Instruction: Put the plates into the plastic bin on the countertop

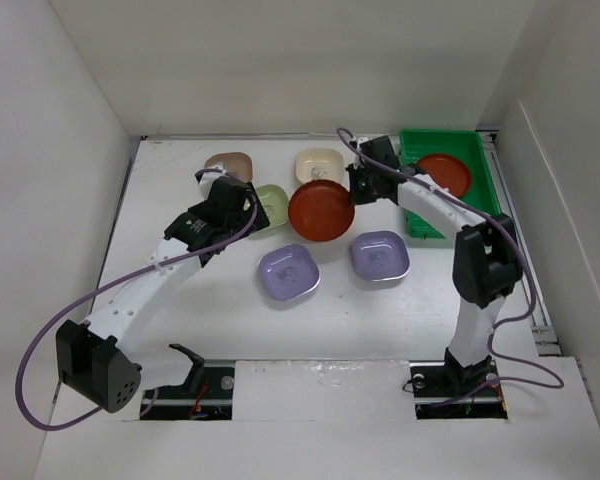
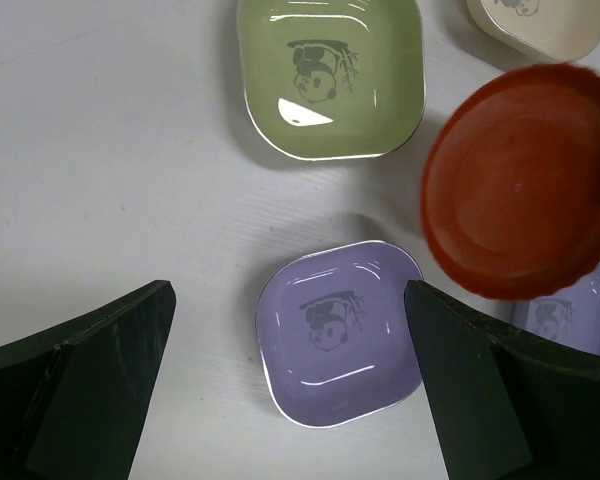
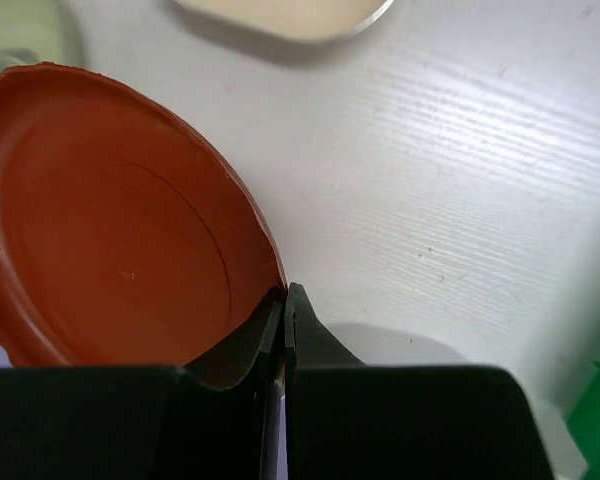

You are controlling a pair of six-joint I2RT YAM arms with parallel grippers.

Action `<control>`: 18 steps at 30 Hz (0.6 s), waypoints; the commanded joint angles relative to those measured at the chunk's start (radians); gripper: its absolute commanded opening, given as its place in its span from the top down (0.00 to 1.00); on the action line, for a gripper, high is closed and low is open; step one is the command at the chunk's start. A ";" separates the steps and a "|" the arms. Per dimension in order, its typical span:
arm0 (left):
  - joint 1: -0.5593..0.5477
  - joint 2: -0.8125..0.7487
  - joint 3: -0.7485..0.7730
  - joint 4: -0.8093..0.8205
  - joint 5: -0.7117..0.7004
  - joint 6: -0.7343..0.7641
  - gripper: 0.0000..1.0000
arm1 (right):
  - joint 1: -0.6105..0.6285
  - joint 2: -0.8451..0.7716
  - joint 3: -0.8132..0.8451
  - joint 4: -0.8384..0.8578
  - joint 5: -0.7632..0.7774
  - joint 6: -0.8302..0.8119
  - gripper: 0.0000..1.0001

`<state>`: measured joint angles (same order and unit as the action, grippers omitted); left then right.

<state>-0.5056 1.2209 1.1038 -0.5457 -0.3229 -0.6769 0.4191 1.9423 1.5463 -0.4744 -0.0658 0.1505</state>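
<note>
Near row: the lavender plate point(image 1: 288, 271) and the second lavender plate point(image 1: 380, 255) lie flat on the countertop point(image 1: 210, 315), apart from each other and untouched. The left gripper point(image 2: 288, 300) hangs by the green plate's left edge. Its jaws are spread wide w/ nothing betw. them, so it is not engaged. Mid row: the right gripper point(image 3: 285, 320) is clenched on the rim of the red plate point(image 3: 110, 220), pinching only the edge on the bin side, a thin bite. That plate sits betw. the green plate point(image 2: 330, 80) and the bin, and overlaps the second lavender plate in the left wrist view. It appears tipped or part-raised, but whether its far edge is off the surface cannot be confirmed. Far row: the cream plate point(image 1: 320, 165) and the pink plate point(image 1: 229, 165) lie flat, apart. Far right: the bin point(image 1: 483, 150) holds the other red plate point(image 1: 443, 175), w/ some floor free. Assessment: the step in hand is carrying the gripped plate to the bin. Recommend:
- Raise it clear first so the hanging edge does not drag over neighbouring plates.
- Keep the wrist steady, as an edge grip lets the plate swing or slip.
- Cross the bin wall w/ margin.
- Lower it beside or onto the plate inside, and release low.
</note>
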 commanded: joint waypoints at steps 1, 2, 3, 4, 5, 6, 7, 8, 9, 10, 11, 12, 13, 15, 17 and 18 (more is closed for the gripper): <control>0.003 -0.032 -0.009 -0.007 -0.021 0.004 0.00 | 0.006 -0.132 0.014 0.023 0.001 0.037 1.00; 0.003 -0.032 -0.009 -0.007 -0.021 0.004 0.00 | -0.003 -0.144 0.026 0.014 0.017 0.037 1.00; 0.003 -0.032 -0.009 -0.007 -0.021 0.004 0.00 | -0.003 -0.155 0.041 -0.003 0.039 0.037 1.00; 0.003 -0.032 -0.009 -0.007 -0.021 0.004 0.00 | -0.012 -0.173 0.041 -0.003 0.067 0.037 1.00; 0.003 -0.041 -0.009 -0.007 -0.021 0.004 0.00 | -0.022 -0.174 0.054 -0.018 0.095 0.049 1.00; 0.003 -0.041 -0.009 -0.007 -0.021 0.004 0.00 | -0.035 -0.189 0.054 -0.018 0.137 0.067 1.00; 0.003 -0.041 -0.009 -0.007 -0.012 0.004 0.00 | -0.084 -0.198 0.054 -0.018 0.155 0.083 1.00; 0.003 -0.050 -0.009 -0.007 -0.011 0.004 0.00 | -0.117 -0.216 0.054 -0.018 0.168 0.116 1.00; 0.003 -0.050 -0.009 -0.007 -0.001 0.004 0.00 | -0.155 -0.217 0.054 0.005 0.181 0.135 1.00; 0.003 -0.050 -0.009 0.003 -0.001 0.004 0.00 | -0.239 -0.226 0.045 0.016 0.191 0.161 1.00; 0.003 -0.063 -0.009 0.003 0.008 0.004 0.00 | -0.284 -0.226 0.044 0.026 0.192 0.185 1.00; 0.003 -0.063 -0.009 0.003 0.008 0.004 0.00 | -0.325 -0.226 0.044 0.036 0.192 0.214 1.00; 0.003 -0.063 -0.009 0.003 0.008 0.004 0.00 | -0.366 -0.214 0.058 0.036 0.201 0.234 1.00; 0.003 -0.072 -0.018 0.003 0.008 0.004 0.00 | -0.479 -0.186 0.077 0.036 0.181 0.262 1.00; 0.003 -0.072 -0.027 0.003 0.008 0.014 0.00 | -0.560 -0.158 0.113 0.045 0.158 0.273 1.00; 0.003 -0.081 -0.027 0.013 0.008 0.014 0.00 | -0.580 -0.119 0.127 0.045 0.149 0.273 1.00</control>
<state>-0.5056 1.1702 1.0939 -0.5423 -0.3141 -0.6765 -0.1173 1.7851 1.6073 -0.4629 0.0868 0.3679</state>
